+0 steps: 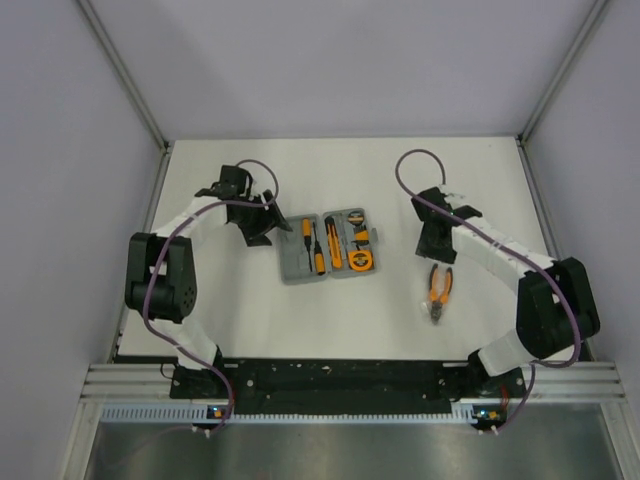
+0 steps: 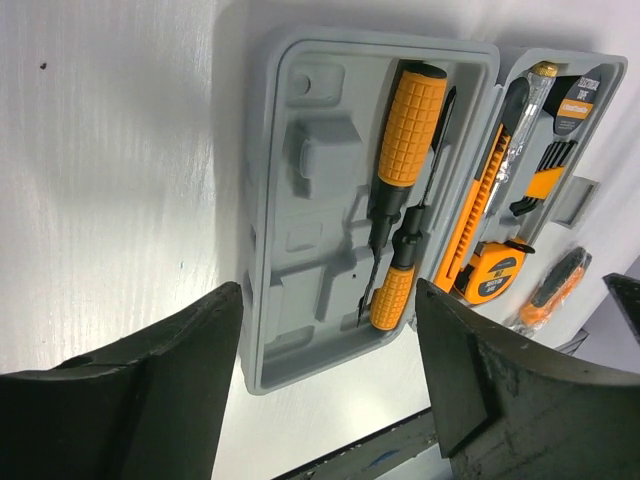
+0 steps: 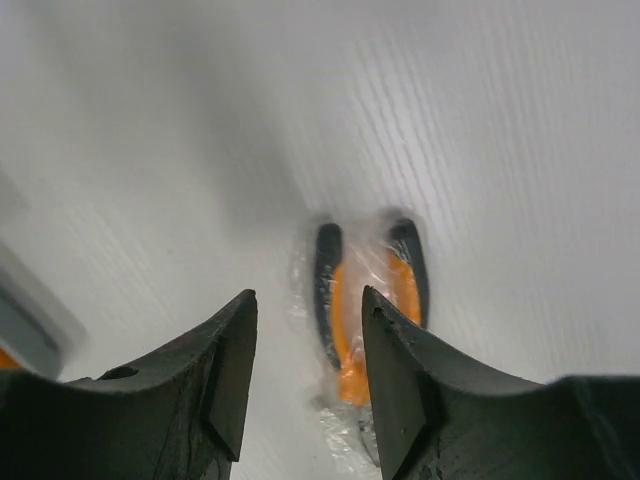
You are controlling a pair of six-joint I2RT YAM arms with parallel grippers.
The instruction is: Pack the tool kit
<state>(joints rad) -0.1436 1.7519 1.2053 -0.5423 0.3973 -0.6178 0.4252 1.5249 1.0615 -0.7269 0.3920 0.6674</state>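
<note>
Fingers on the left arm, the left fingers (image 2: 150, 390), are spread wide with nothing between them. They hang just off the left edge of the open grey case (image 1: 300, 265), pointing down at it. I take this as a standoff, close enough to reach the case and clear of what is in it.

The case lies flat on the bench (image 1: 380, 180) with both halves face up, which leaves every moulded pocket open to a drop from above. In the left half two orange-handled screwdrivers (image 2: 405, 130) sit in their grooves. Beside them a large recess (image 2: 310, 200) is bare and looks meant for a bigger tool. The right half holds a slim orange tool, a clear-handled driver, a set of hex keys (image 2: 545, 170) and the round tape measure (image 2: 492, 275).

Further right, apart from the case, the pliers (image 1: 438, 288) lie on the bench in a clear wrap, handles splayed and nose toward the near edge. They appear to be the one piece not yet packed.

Just behind their handle ends are the right fingers (image 3: 200, 390), parted and gripping nothing. From the wrist view the pliers' handles show in the gap between them and partly behind one finger. That puts the tool just ahead of the opening, lined up for a move toward the near edge, a descent and a pinch across the handles.
</note>
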